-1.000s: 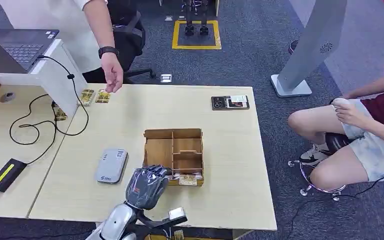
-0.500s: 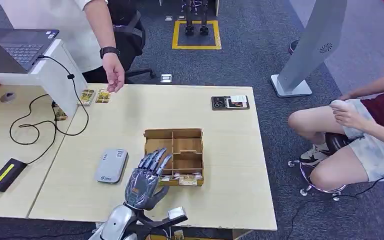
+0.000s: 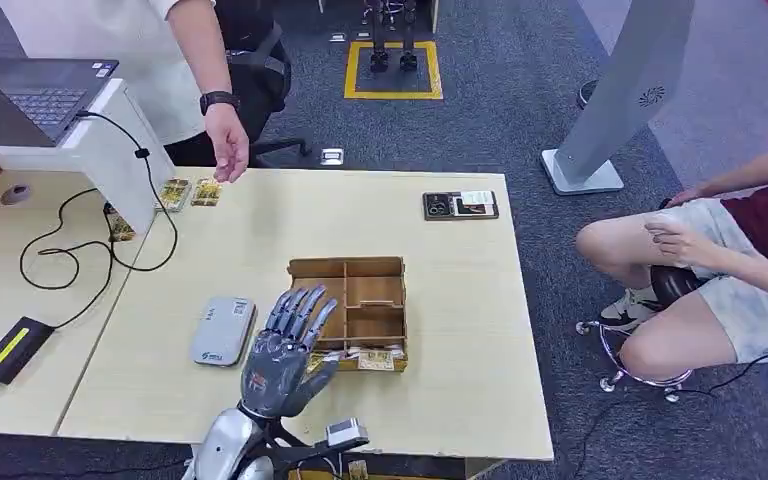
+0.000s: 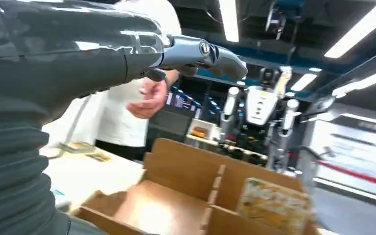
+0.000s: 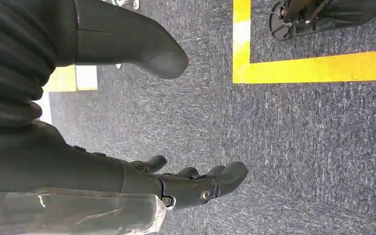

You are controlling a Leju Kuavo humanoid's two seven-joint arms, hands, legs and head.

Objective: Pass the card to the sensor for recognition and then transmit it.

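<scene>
Hovering our empty, spread left hand (image 3: 285,350) above the box (image 3: 350,310) near the surface's front edge, we judge nothing done: cards (image 3: 370,358) remain inside, sensor (image 3: 223,331) unused beside it.

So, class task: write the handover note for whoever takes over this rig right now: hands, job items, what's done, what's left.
Left hand: fingers spread, holding nothing, above the near edge of the wooden box.
Right hand: hangs over the carpet, holding nothing.
Cards stand in the box's near compartment; the grey sensor lies on the table to the box's left.
Done: nothing picked yet.
Left: grip a card, present it to the sensor, pass it on.
</scene>
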